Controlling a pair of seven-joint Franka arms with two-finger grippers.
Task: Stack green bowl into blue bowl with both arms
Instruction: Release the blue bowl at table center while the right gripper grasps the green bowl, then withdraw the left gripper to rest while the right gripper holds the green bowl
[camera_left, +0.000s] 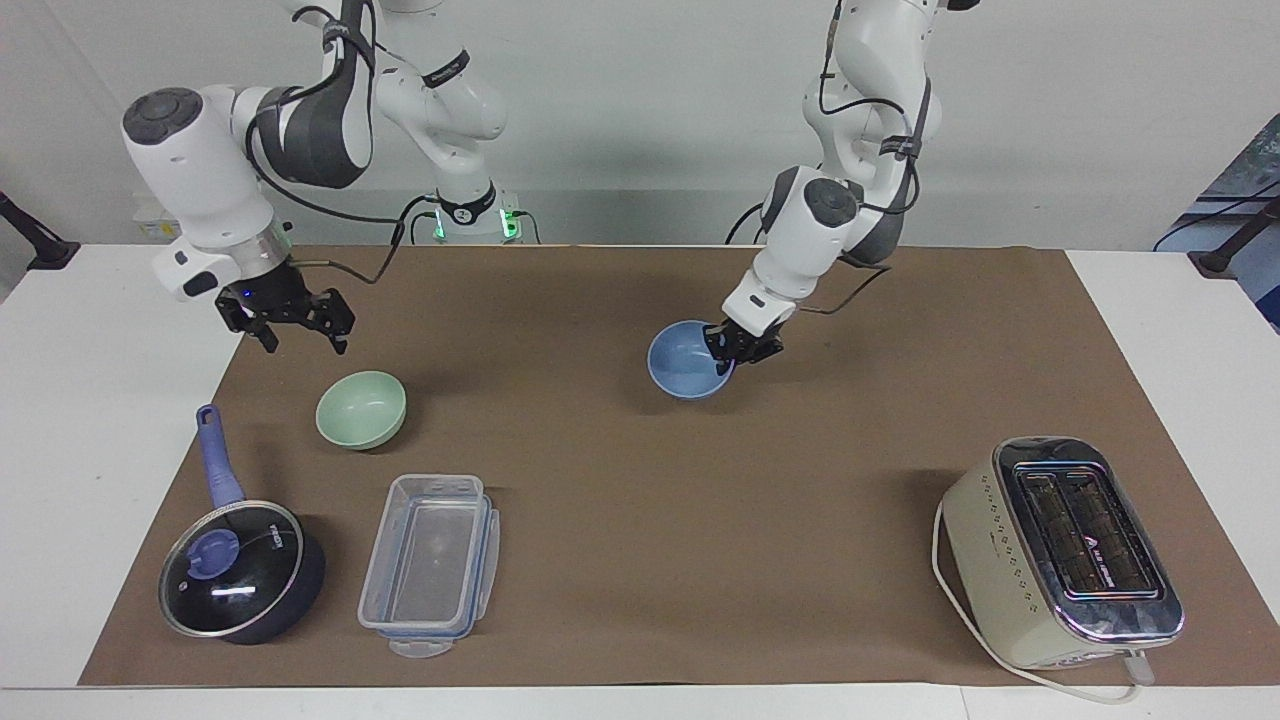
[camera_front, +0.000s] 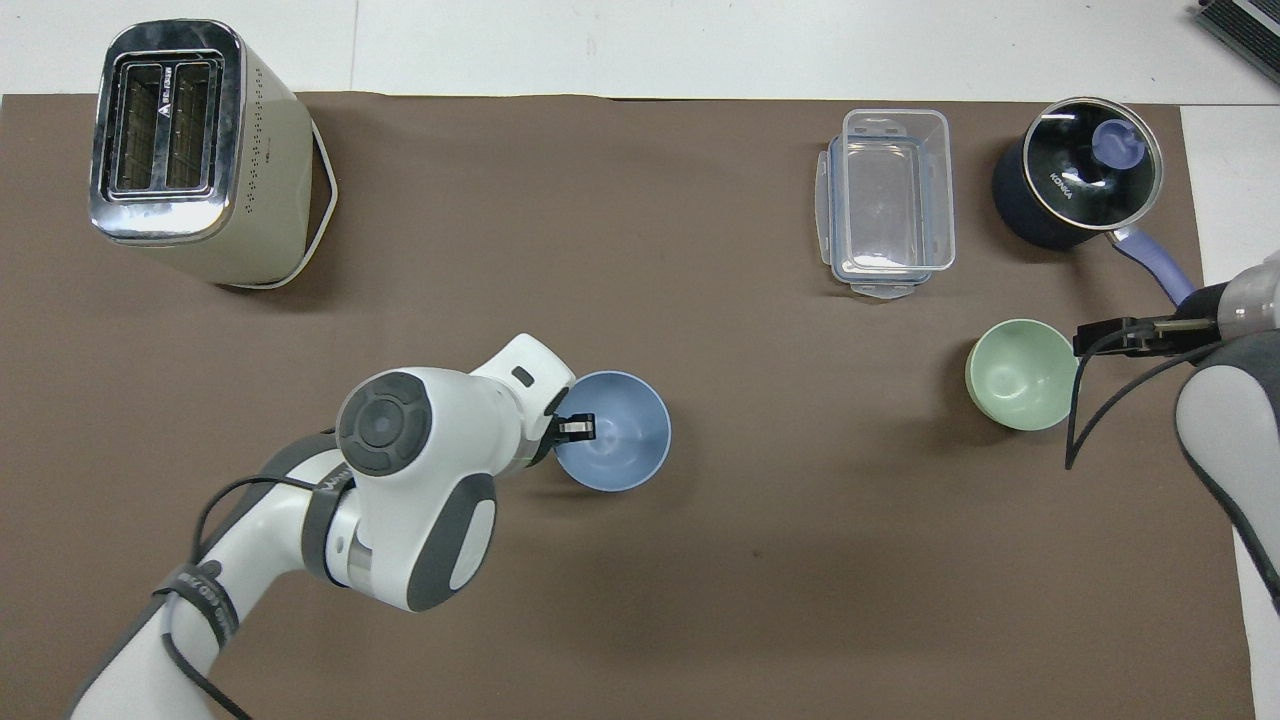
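two bowls (camera_left: 361, 409), one saucepan (camera_left: 240, 570), one clear container (camera_left: 430, 565), one toaster (camera_left: 1065, 550), two grippers (camera_left: 288, 320).

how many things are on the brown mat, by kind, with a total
Bowls: 2, the small round pale green bowl and the small round light blue bowl
Dark blue saucepan with glass lid: 1
Clear rectangular plastic container: 1
Cream toaster with chrome top: 1
Total: 5
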